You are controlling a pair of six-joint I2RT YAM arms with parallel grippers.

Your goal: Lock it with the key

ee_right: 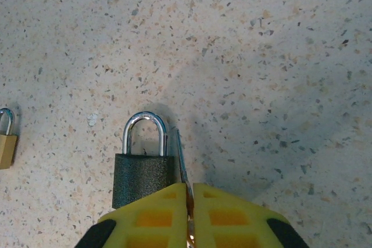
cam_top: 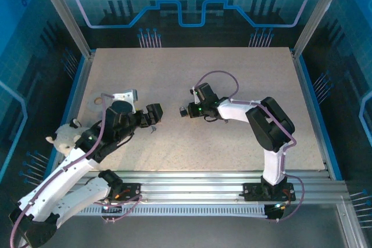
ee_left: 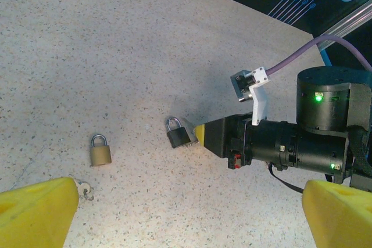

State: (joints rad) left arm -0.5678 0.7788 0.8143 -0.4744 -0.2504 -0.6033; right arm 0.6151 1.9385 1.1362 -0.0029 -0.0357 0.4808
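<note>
A black padlock [ee_right: 142, 172] with a shut silver shackle lies flat on the speckled table. My right gripper [ee_right: 190, 213] is shut on the key [ee_right: 181, 161]; the thin blade sticks out from between the yellow pads, along the right side of the lock's body. The left wrist view shows the black padlock [ee_left: 179, 134] right at the tip of the right gripper [ee_left: 199, 133]. My left gripper [ee_left: 189, 219] is open, hovering nearer the front and left with nothing between its yellow fingers [ee_left: 35, 210].
A brass padlock [ee_left: 100, 152] lies left of the black one, with a small bunch of keys [ee_left: 86, 190] next to my left fingertip. A white plush toy [cam_top: 64, 137] sits at the table's left edge. Metal frame rails [cam_top: 203, 181] border the table.
</note>
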